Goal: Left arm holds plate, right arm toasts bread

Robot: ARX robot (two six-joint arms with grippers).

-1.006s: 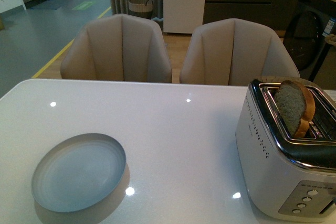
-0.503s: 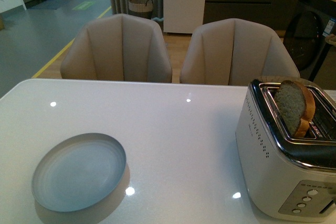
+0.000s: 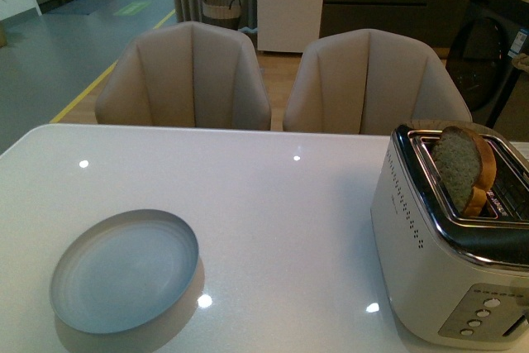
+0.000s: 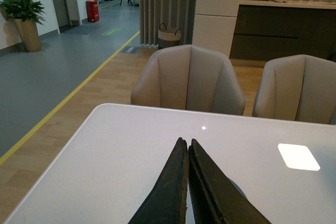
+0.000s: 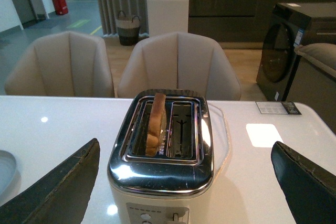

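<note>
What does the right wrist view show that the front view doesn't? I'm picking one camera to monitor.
Only the right wrist view shows the right pincer, spread open, and both toaster slots from above. Only the front view shows the whole plate; no arm appears there. Both show the toaster, the bread standing in one slot, the white table and two chairs.

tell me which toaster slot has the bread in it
The slot on the plate's side of the toaster holds the bread, standing upright. The slot beside it, farther from the plate, is empty.
</note>
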